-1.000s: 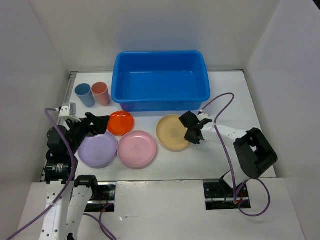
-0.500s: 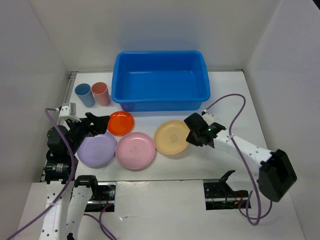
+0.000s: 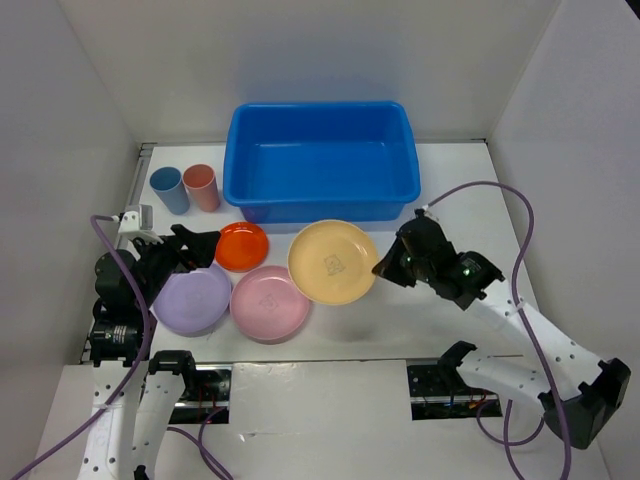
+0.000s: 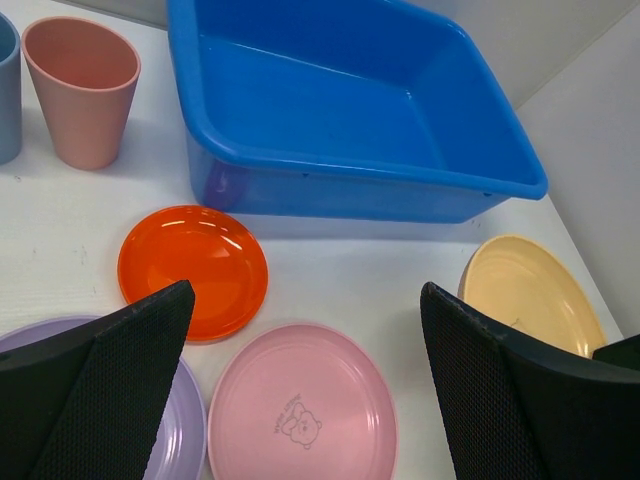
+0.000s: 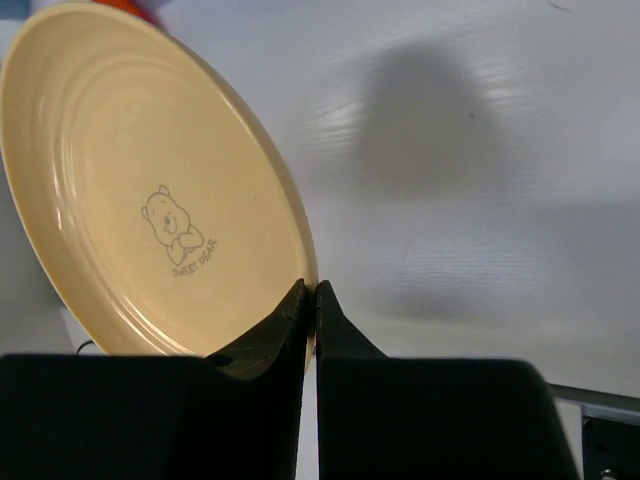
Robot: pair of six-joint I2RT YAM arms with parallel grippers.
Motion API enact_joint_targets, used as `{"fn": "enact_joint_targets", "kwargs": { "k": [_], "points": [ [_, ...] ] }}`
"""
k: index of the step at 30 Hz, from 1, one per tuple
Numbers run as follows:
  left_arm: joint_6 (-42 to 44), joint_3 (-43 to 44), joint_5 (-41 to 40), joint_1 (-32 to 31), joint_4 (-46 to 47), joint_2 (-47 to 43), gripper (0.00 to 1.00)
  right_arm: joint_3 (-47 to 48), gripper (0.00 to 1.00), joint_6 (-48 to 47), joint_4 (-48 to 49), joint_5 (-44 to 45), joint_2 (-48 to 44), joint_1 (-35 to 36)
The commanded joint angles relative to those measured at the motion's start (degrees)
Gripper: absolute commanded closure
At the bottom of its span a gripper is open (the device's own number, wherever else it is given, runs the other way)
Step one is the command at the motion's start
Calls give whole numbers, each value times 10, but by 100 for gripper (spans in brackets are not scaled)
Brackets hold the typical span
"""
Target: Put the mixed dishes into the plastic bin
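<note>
One round yellow plastic plate (image 3: 333,262), rim pinched by R gripper (image 5: 312,296), near rectangular blue plastic bin (image 3: 320,197); thin grip may slip.

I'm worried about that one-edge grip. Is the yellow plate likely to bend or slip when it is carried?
Probably stiff: the yellow plate shows no sag though the right gripper pinches only its rim. It looks like light, thin plastic. It may pivot or slip, since its glossy surface is held at one edge.

The blue bin (image 3: 320,208) is open on top; its near wall rises between the raised yellow plate (image 3: 333,262) and its floor.
</note>
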Motion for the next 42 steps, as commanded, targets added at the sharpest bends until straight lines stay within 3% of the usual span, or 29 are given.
{"fn": "enact_joint_targets", "kwargs": {
  "k": [1,12,16,23,31,38,42],
  "points": [
    [-2,6,13,3,26,0,0,90,100,-64,64,-58,41,-42],
    [-2,6,19,3,26,0,0,401,100,-132,189,-149,368,-201],
    [-2,6,19,3,26,6,0,511,100,-143,195,-142,527,-224],
    [-2,1,25,3,26,6,0,664,100,-149,181,-128,722,-251],
    [-2,1,25,3,26,6,0,761,100,-154,117,-72,822,-251],
    [-2,1,25,3,26,6,0,732,100,-154,116,-35,829,-251],
    [-2,1,25,3,26,6,0,726,91,-160,110,-29,829,-251]
  ]
}}
